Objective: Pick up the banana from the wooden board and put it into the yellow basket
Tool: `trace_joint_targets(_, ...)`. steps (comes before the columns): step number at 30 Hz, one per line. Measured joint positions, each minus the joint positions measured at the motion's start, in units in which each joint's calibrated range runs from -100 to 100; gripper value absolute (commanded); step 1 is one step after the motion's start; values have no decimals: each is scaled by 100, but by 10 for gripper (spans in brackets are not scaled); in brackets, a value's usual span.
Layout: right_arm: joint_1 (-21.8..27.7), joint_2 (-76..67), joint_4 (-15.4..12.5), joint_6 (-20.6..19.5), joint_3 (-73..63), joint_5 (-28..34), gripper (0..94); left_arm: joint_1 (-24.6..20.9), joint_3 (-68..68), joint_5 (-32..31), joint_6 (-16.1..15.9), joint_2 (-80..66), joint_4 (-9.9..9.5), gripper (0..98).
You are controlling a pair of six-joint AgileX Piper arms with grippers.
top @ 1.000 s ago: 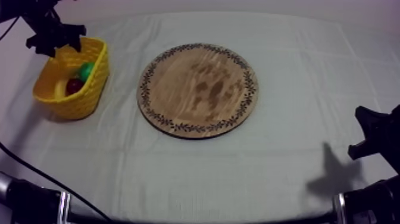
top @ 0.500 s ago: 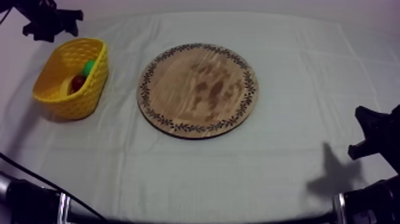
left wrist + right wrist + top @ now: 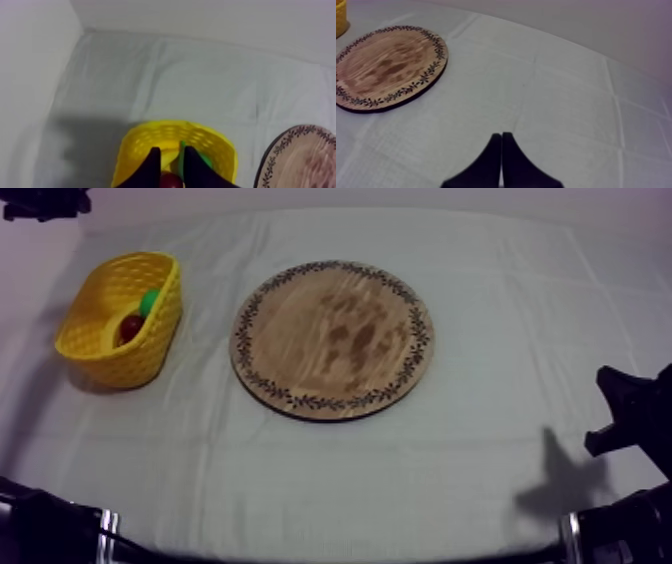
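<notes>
The yellow basket (image 3: 120, 323) stands at the table's left. Inside it lie a small red fruit (image 3: 130, 326), a green fruit (image 3: 150, 300) and a pale yellow shape (image 3: 104, 338) that looks like the banana. The round wooden board (image 3: 333, 338) in the middle is bare. My left gripper (image 3: 40, 202) hangs high over the basket. In the left wrist view my left gripper (image 3: 169, 162) is above the basket (image 3: 215, 150), its fingers a narrow gap apart with nothing between them. My right gripper (image 3: 501, 145) is shut on nothing, low over the cloth at the right (image 3: 630, 413).
The grey-white cloth runs wide and flat around the board (image 3: 386, 65). The basket's edge (image 3: 340, 17) shows beyond the board from the right wrist. A pale wall rises behind the table's far edge.
My left gripper has risen straight up over the basket, and its fingers have come much closer together. The right arm has not moved.
</notes>
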Motion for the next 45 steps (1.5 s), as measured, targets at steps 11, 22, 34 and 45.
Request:
trace_joint_targets(11, 0, 0, 0, 0, 0, 0, 3, 227, 1381, -403, -129, -2066, 187, 40)
trace_joint_targets(22, 0, 0, 0, 0, 0, 0, 3, 426, 3026, -950, -114, -4253, 251, 2)
trace_joint_targets(34, 0, 0, 0, 0, 0, 0, 3, 346, 5269, -1739, -44, -6789, 268, 0)
trace_joint_targets(45, 0, 0, 0, 0, 0, 0, 3, 128, 6913, -2151, -49, -8558, 313, 0)
